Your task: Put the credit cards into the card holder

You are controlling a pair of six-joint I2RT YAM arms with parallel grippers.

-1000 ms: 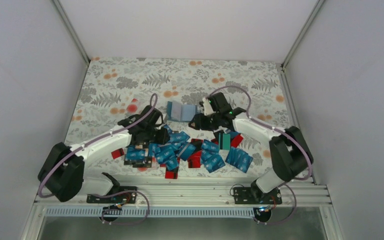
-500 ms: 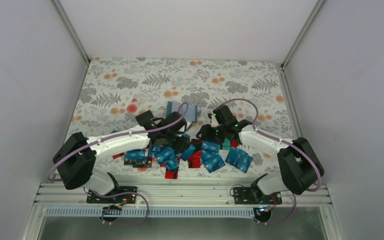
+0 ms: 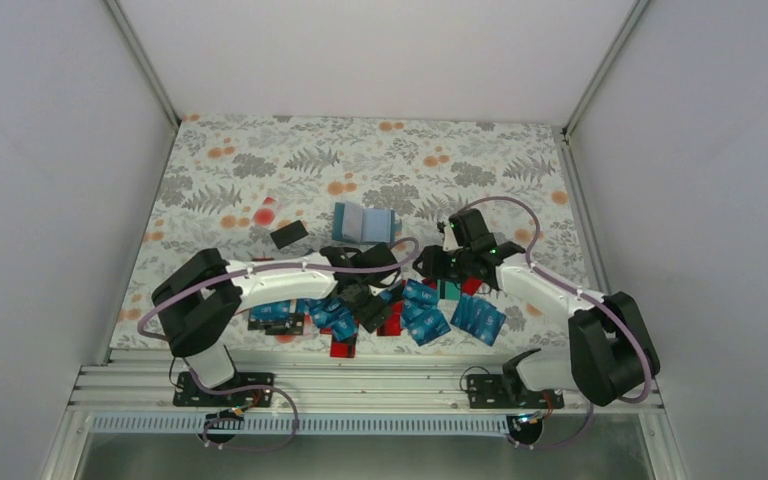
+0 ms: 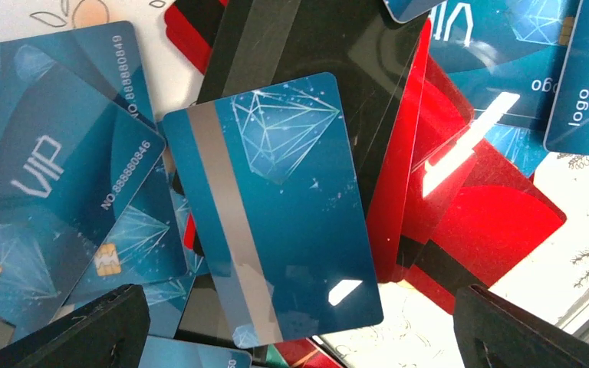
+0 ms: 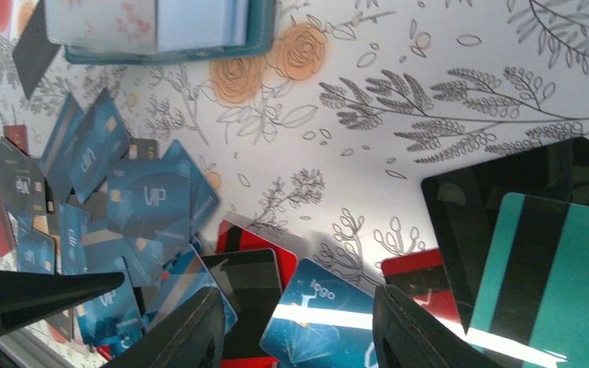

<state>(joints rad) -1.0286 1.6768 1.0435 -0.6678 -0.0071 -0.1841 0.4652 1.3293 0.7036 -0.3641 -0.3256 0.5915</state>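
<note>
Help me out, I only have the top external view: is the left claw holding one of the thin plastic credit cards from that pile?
Observer: No. The left wrist view shows the left claw open, its fingers spread wider than a bright blue plastic card that lies below it, grey stripe side up.
Operator: What is under that card?
Observer: A black plastic card and red plastic cards, overlapping.
Operator: And the right claw?
Observer: The right wrist view shows the right claw open with nothing gripped. A teal-green plastic card with a black stripe lies just to one side of it.
</note>
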